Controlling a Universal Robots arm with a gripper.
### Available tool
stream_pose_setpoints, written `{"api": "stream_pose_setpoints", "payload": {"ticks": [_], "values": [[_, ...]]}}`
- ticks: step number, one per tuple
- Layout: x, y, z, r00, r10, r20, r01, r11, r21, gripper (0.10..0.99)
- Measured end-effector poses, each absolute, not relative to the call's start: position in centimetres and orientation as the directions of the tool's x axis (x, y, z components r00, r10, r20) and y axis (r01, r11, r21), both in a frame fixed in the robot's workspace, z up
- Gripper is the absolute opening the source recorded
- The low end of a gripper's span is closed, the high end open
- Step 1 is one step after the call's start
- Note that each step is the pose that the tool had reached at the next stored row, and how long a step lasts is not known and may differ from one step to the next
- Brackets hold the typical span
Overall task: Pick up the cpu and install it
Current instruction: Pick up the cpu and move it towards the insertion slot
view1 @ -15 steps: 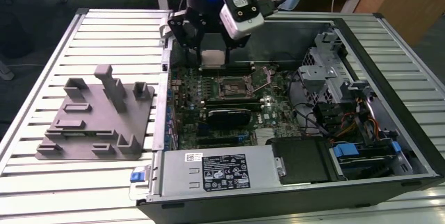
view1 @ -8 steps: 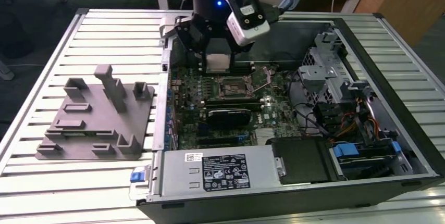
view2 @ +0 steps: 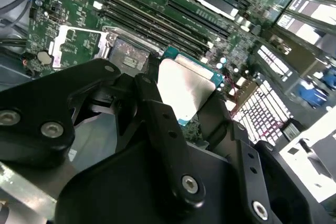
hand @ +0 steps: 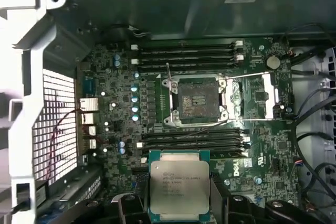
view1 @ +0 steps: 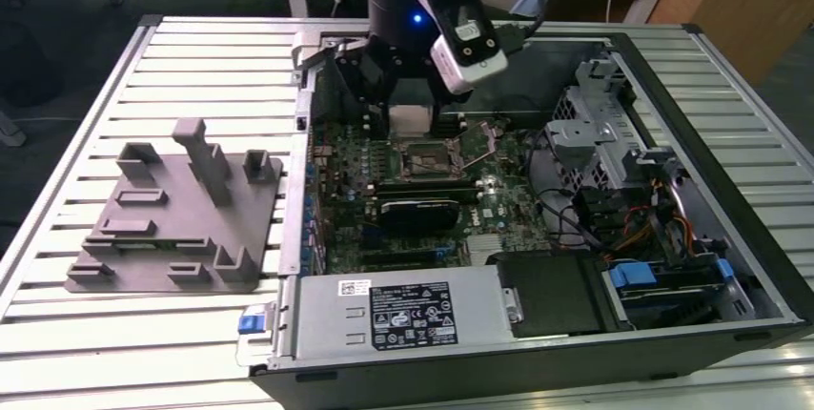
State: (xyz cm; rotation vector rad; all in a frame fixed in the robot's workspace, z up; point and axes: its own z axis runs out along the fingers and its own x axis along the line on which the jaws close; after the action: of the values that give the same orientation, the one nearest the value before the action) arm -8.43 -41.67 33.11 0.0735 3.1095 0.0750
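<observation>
The cpu (hand: pixel 179 184), a flat square chip with a silver-grey top and a teal rim, hangs in the air between my gripper's (hand: pixel 179 205) black fingers (hand: pixel 131 207). In the second wrist view the cpu (view2: pixel 185 85) shows the same grip, with a finger (view2: pixel 157 116) against its edge. The gripper (view1: pixel 410 116) is inside the open computer case, a little behind the open socket (view1: pixel 430 157) in the exterior view. The socket (hand: pixel 198 99) has its load plate (hand: pixel 261 95) swung aside and nothing in it. The cpu is off to one side of the socket, not over it.
Memory slots (hand: pixel 189 55) run along both sides of the socket. A drive cage (view1: pixel 611 105) and cables (view1: pixel 636 219) fill the case towards the exterior view's right, and the power supply (view1: pixel 407 313) sits at the front. A grey fixture block (view1: pixel 178 215) lies on the slatted table (view1: pixel 76 334).
</observation>
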Motion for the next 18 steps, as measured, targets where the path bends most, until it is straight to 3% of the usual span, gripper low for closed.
{"api": "stream_pose_setpoints", "payload": {"ticks": [18], "values": [[-5.9, -41.6, 30.6, -0.998, 0.048, -0.029, 0.046, 0.998, 0.049, 0.541]]}}
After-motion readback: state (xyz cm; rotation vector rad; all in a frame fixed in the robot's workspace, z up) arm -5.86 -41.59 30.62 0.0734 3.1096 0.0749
